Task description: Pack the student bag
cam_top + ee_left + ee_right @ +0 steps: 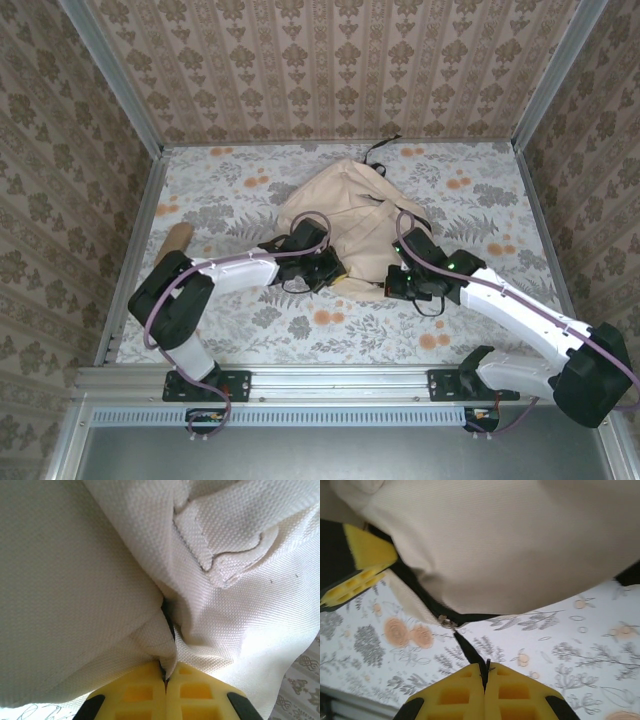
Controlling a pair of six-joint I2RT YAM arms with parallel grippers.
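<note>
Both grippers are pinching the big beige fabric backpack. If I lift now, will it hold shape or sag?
Probably sags: the beige fabric backpack lies slumped and creased, its cloth bunching where the left gripper pinches it. Likely light, as it looks collapsed. The right gripper holds just a thin black strap, which may pull taut before the body follows.

My bench [480,180] carries a pale cloth printed with grey foliage and orange blossoms. Walls [340,60] papered in beige damask enclose it on three sides. Aluminium posts [112,78] mark the far corners, and an aluminium rail [330,381] marks my near edge. The light is even.
</note>
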